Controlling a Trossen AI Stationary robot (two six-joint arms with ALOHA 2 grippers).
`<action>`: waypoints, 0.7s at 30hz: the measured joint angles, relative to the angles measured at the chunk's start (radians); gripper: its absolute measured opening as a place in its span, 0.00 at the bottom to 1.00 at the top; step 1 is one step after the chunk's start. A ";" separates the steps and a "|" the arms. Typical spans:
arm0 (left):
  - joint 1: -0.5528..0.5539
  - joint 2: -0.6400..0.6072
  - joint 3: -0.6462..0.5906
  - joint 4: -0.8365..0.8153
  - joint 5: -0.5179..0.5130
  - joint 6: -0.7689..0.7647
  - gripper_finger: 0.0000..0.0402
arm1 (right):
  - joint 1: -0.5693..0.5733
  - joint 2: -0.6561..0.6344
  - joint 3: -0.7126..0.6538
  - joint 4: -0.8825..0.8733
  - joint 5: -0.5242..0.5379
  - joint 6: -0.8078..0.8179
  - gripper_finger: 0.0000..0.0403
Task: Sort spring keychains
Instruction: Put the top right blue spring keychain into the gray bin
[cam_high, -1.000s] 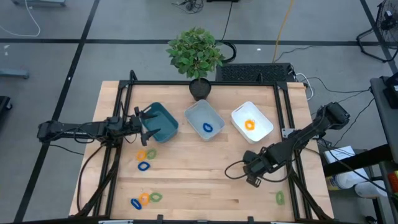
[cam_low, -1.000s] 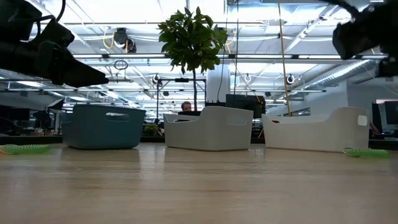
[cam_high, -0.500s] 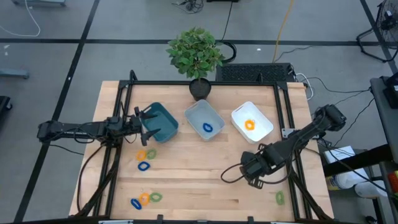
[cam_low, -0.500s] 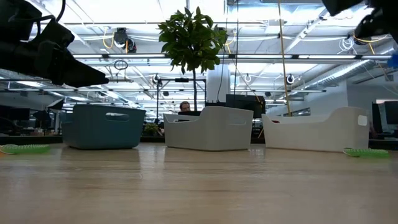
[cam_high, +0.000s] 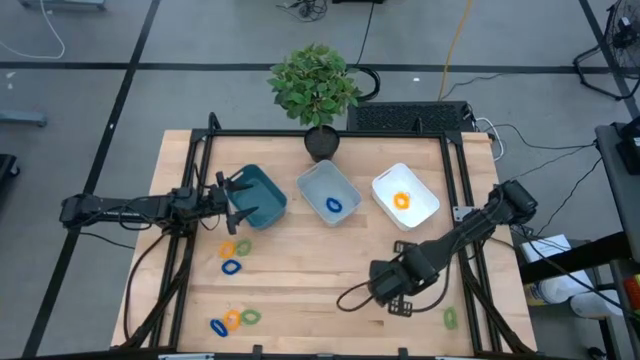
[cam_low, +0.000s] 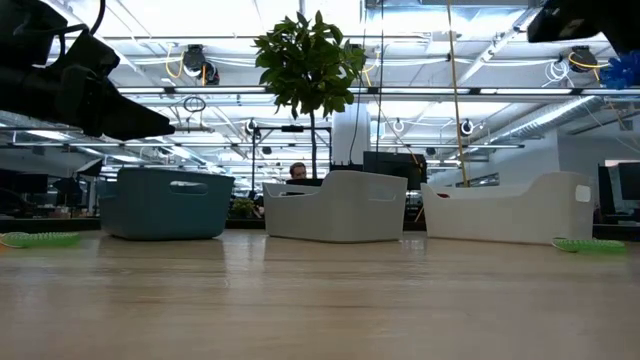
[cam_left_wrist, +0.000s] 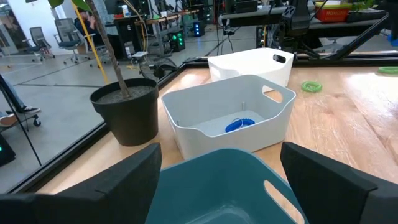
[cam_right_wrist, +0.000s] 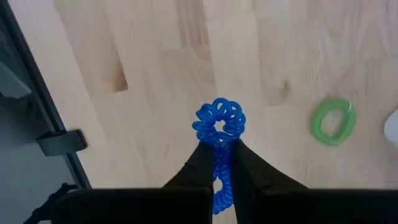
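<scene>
Right tool (cam_right_wrist: 217, 149) pinched shut on a blue spring keychain (cam_right_wrist: 219, 124), well above the surface (cam_high: 300, 290) near the front right. Left tool (cam_high: 232, 201) wide open, empty, at the teal bin (cam_high: 262, 195). Risk: thin grip on a springy coil, could slip out in transit. Versus a second ago: right arm swung toward front centre; left unchanged.

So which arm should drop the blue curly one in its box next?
The right arm, probably. Its claw is already shut on a blue keychain above the table. The left claw hangs open and empty over the teal bin.
</scene>
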 joint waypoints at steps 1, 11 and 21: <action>0.000 0.000 0.000 0.000 0.000 0.000 0.83 | 0.000 0.020 0.023 -0.006 0.000 -0.015 0.03; 0.000 0.000 0.000 0.000 0.000 0.000 0.83 | -0.042 0.161 0.238 -0.047 0.005 -0.211 0.02; 0.000 0.000 0.000 0.000 0.000 0.000 0.83 | -0.186 0.182 0.300 -0.048 0.080 -0.422 0.02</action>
